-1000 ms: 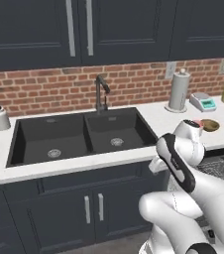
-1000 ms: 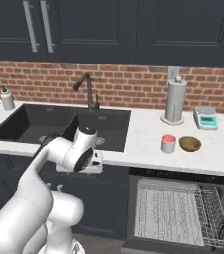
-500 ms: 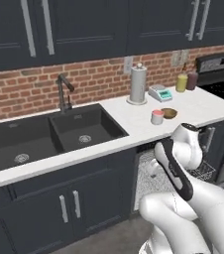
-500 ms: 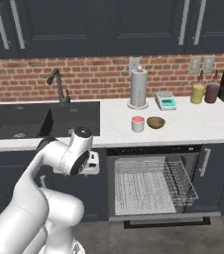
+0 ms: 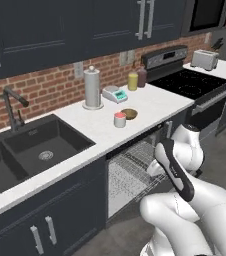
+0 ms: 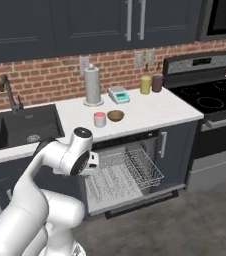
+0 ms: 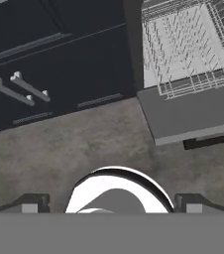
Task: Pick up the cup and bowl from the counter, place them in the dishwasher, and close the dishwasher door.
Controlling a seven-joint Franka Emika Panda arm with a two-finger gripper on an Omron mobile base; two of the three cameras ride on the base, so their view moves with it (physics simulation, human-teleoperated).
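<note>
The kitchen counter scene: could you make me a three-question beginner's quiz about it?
1. True or false: the cup and the bowl already sit in the dishwasher rack.
2. Which stands nearer the sink: A the cup, B the bowl?
3. Fill in: the dishwasher door is ____.

Key: 1 false, both are on the counter. 2 A. 3 open, folded down with the rack pulled out.
</note>
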